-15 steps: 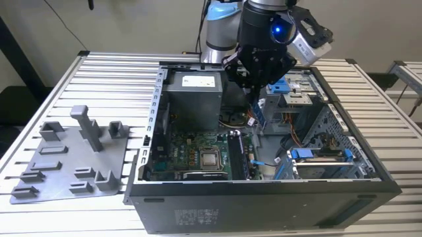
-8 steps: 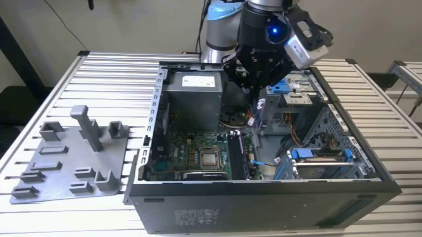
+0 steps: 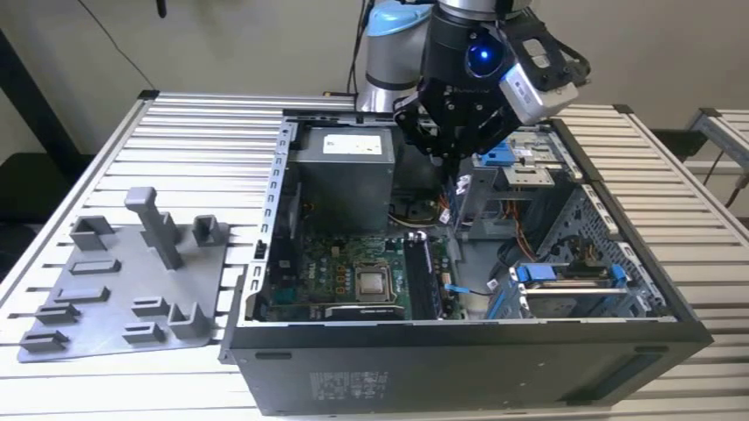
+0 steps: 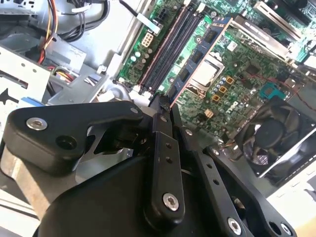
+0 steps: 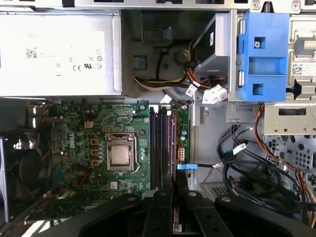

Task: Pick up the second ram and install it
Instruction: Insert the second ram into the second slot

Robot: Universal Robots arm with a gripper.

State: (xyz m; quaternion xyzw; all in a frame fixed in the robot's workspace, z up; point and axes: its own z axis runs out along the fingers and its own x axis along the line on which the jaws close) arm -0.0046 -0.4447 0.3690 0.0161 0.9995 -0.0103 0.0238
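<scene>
Over the open computer case [image 3: 468,355] my gripper [image 3: 446,158] hangs, high above the motherboard [image 3: 333,272]. Its fingers [image 4: 159,123] are shut on the second ram [image 4: 174,92], a slim dark stick seen edge-on that points down toward the board. In the exterior view the second ram [image 3: 446,186] shows as a thin strip under the fingertips. The long black memory slots [image 5: 157,148] lie beside the silver processor [image 5: 121,152], just ahead of my gripper [image 5: 174,181] in the first wrist view. The same slots [image 4: 168,47] run past my gripper [image 4: 162,102] in the second wrist view.
A grey power supply [image 3: 339,167] fills the case's far corner. Blue drive brackets [image 5: 261,54] and loose cables [image 5: 247,168] crowd the side next to the slots. A black fan [image 4: 274,133] sits at the board's other end. A grey tray with posts [image 3: 129,289] lies outside the case.
</scene>
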